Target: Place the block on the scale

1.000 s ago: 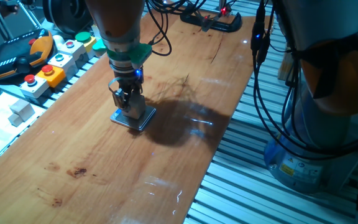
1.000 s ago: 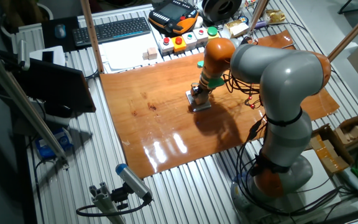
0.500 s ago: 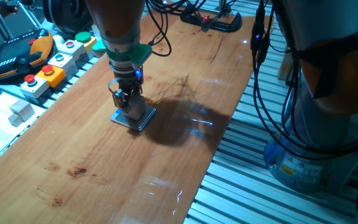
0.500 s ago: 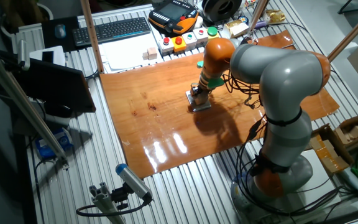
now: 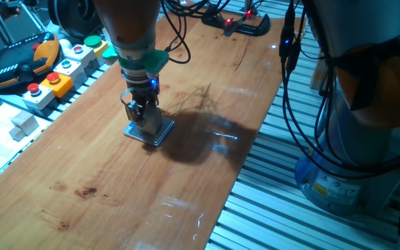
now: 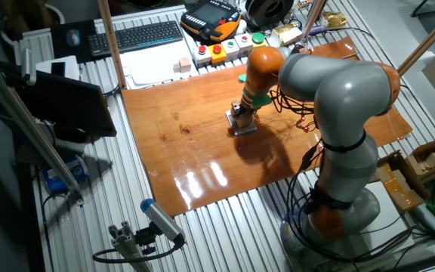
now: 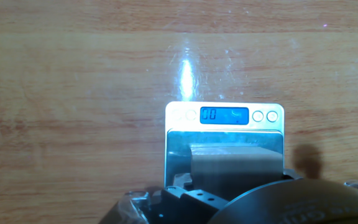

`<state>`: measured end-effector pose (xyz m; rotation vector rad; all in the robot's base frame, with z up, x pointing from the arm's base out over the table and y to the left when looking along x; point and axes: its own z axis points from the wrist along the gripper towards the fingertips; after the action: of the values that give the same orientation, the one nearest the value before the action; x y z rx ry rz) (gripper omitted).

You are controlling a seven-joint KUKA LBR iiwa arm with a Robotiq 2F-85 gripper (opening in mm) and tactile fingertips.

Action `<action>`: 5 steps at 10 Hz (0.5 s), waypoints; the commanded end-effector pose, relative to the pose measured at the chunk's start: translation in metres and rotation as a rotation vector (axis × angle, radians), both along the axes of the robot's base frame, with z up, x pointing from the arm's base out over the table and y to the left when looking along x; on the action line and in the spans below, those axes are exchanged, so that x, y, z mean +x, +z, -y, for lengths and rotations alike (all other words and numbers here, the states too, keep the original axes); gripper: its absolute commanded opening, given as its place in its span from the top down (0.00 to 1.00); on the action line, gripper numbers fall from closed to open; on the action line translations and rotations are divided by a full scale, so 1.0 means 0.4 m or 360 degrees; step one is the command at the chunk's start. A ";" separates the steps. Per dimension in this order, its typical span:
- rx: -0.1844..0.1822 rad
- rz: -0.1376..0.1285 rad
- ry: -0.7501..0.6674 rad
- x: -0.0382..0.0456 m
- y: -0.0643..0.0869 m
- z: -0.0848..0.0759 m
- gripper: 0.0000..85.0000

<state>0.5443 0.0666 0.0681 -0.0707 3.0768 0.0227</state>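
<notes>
The gripper [image 5: 143, 118] stands vertically over the scale [image 5: 160, 133], which lies flat on the wooden table [image 5: 207, 180] near its middle. In the hand view the scale [image 7: 224, 134] shows a lit blue display at its far edge with small round buttons on either side. The block [image 7: 235, 167] sits over the metallic plate, directly in front of the fingers [image 7: 185, 194]; its top face and one side face are visible. Whether the block rests on the plate or is just above it cannot be determined.

From one fixed view the fingers flank the block at the scale's centre, and the block itself is partly visible below them. Jaw state — closed on the block: the fingers press on it.

From the other fixed view the gripper [image 6: 240, 115] is at the scale [image 6: 242, 128], with the grey arm [image 6: 338, 98] arching over the table. A whitish cube [image 5: 25, 122] sits well apart, off the table's edge beside the button boxes [image 5: 51, 83].
</notes>
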 end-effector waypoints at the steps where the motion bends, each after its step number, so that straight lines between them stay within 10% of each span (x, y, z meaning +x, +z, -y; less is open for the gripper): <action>1: -0.0001 0.0002 -0.0002 0.000 0.000 0.000 0.85; 5: -0.0015 0.0007 -0.0015 -0.001 -0.002 -0.003 0.64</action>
<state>0.5438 0.0678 0.0671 -0.0571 3.0721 0.0078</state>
